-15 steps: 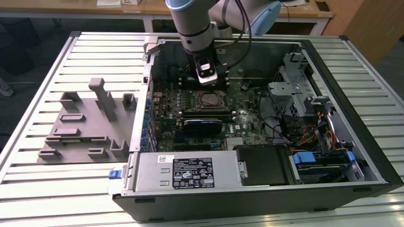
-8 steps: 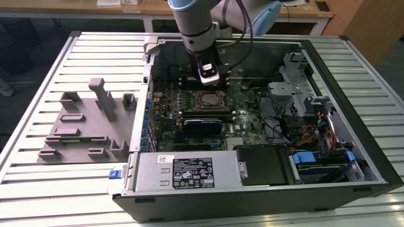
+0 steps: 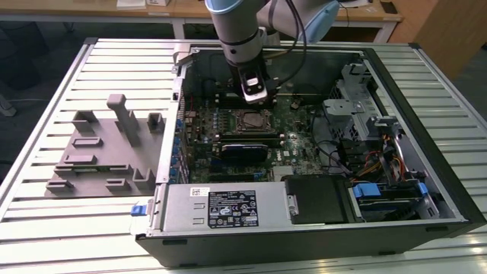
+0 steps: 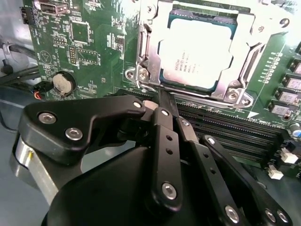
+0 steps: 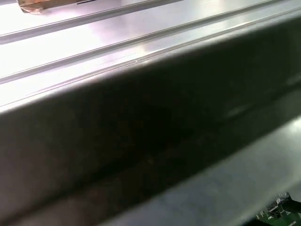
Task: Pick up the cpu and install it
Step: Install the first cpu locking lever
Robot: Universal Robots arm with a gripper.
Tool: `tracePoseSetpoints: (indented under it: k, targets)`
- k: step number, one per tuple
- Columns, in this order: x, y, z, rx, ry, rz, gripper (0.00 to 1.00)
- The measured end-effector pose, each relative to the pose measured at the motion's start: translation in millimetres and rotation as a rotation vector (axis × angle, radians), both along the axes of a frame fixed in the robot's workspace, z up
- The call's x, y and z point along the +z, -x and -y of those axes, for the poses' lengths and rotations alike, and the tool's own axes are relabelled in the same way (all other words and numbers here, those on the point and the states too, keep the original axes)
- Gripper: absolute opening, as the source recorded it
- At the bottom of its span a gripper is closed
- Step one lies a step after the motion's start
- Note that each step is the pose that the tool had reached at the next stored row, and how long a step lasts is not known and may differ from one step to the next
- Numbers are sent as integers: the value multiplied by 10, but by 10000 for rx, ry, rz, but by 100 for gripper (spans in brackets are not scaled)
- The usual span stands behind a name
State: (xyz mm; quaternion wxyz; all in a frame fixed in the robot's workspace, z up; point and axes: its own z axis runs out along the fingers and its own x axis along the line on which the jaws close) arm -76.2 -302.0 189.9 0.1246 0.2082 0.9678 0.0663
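The cpu (image 4: 196, 52) already sits in its socket frame (image 4: 146, 70) on the motherboard (image 4: 80, 42), so the install step looks near done. Gripper (image 4: 165, 96), jaws pressed together w/ nothing between, hangs just beside the frame's corner. Arm (image 3: 237, 28) reaches straight down into the computer case (image 3: 304, 240). Next move calls for fine, gentle clearance.

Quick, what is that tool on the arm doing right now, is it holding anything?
Tool: shut, holding nothing, its tips beside the socket frame where the cpu already sits.
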Motion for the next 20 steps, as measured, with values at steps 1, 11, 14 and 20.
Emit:
tracePoseSetpoints:
  k: [1, 11, 14, 20]
  targets:
    - [0, -1, 8, 0, -15, 0, 11]
    - [1, -1, 39, 0, -481, -2, 11]
    - [1, -1, 41, -1, -583, 0, 11]
    - [74, -1, 43, -1, -594, -1, 11]
